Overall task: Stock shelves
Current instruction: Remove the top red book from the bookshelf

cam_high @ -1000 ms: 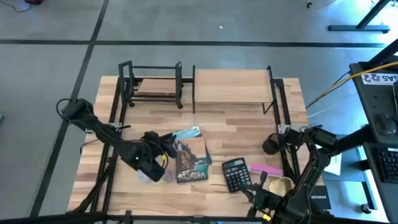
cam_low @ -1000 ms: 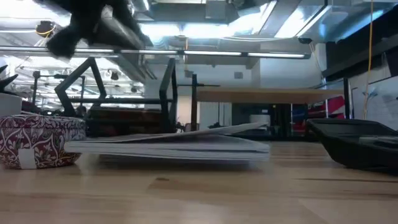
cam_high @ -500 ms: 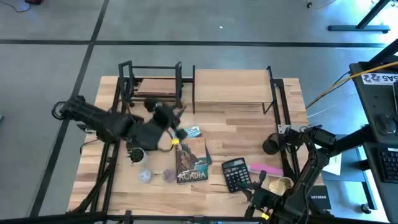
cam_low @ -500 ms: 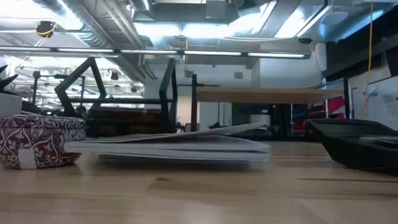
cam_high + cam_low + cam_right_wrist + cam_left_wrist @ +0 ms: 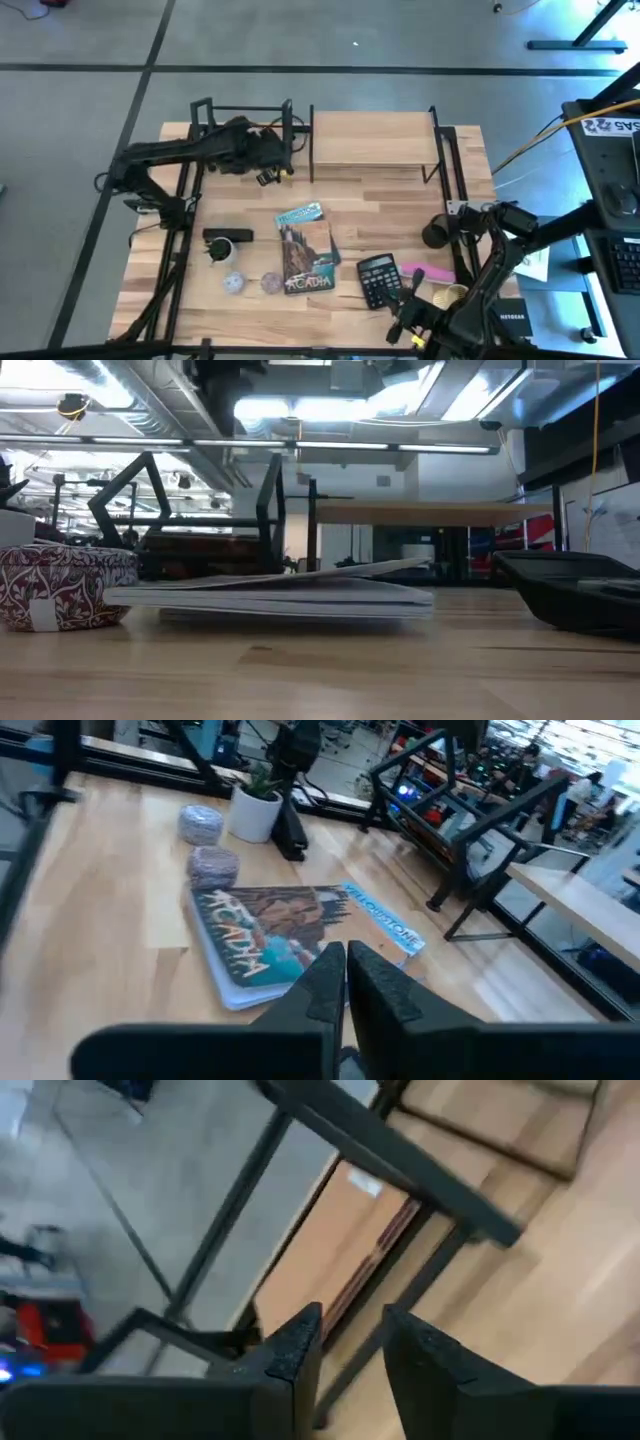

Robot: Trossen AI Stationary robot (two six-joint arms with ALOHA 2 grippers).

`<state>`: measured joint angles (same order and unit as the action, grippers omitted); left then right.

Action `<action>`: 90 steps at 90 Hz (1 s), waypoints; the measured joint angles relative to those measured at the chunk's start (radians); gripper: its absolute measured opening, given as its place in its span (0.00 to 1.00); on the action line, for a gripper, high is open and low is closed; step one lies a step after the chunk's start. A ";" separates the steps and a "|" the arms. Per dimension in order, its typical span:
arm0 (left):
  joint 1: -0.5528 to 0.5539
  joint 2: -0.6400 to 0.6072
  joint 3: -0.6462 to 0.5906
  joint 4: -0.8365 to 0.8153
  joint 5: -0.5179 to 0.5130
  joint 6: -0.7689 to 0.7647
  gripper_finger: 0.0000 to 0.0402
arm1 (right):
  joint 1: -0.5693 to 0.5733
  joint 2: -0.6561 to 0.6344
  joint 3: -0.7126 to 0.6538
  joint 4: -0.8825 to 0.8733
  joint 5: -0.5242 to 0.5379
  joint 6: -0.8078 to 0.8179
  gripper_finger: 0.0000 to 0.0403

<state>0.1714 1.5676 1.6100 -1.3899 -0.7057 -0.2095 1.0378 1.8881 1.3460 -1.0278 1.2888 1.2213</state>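
- Left gripper (image 5: 268, 160) raised over the black metal-bar book rack (image 5: 245, 128) at about 11 o'clock on the light wooden table (image 5: 380, 215); fingers (image 5: 296, 1352) narrowly parted with nothing between them, the rack's black bars and a brown book (image 5: 335, 1245) lying in it just ahead in the left wrist view.
- Light-wood board shelf on thin black uprights (image 5: 372, 138) just right of the rack, at about 12 to 1 o'clock, top bare.
- Stack of two paperback guidebooks (image 5: 304, 250) flat near table centre, toward 6 o'clock: "Acadia" cover on top, a blue one poking out beneath.
- Small white pot with a green plant (image 5: 221, 249) and a black flat object beside it (image 5: 227, 236) at about 8 o'clock; two small round patterned tins (image 5: 250, 283) close by, just left of the books.
- Black calculator (image 5: 380, 278) and a pink flat item (image 5: 428, 273) at about 5 o'clock, right of the books.
- Right gripper (image 5: 347, 970) low at the table's near edge, about 5 o'clock, fingertips pressed together and empty, pointed toward the guidebooks.
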 joint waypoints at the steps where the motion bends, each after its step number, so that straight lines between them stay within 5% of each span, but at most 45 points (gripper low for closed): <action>1: 0.006 0.004 0.000 0.001 0.008 0.016 0.28 | -0.005 0.000 0.000 -0.005 -0.002 0.000 0.00; 32: 0.197 0.152 0.000 0.018 0.159 0.357 0.50 | -0.098 -0.063 0.000 -0.216 -0.051 0.061 0.00; 60: 0.321 0.187 -0.045 0.097 0.296 0.616 0.51 | -0.146 -0.141 0.000 -0.396 -0.040 0.211 0.00; 90: 0.382 0.180 -0.209 0.322 0.262 0.782 0.51 | -0.197 -0.194 0.000 -0.518 -0.028 0.279 0.00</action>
<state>0.5535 1.7473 1.4008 -1.0683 -0.4437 0.5725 0.8406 1.6942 1.3457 -1.5463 1.2604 1.5005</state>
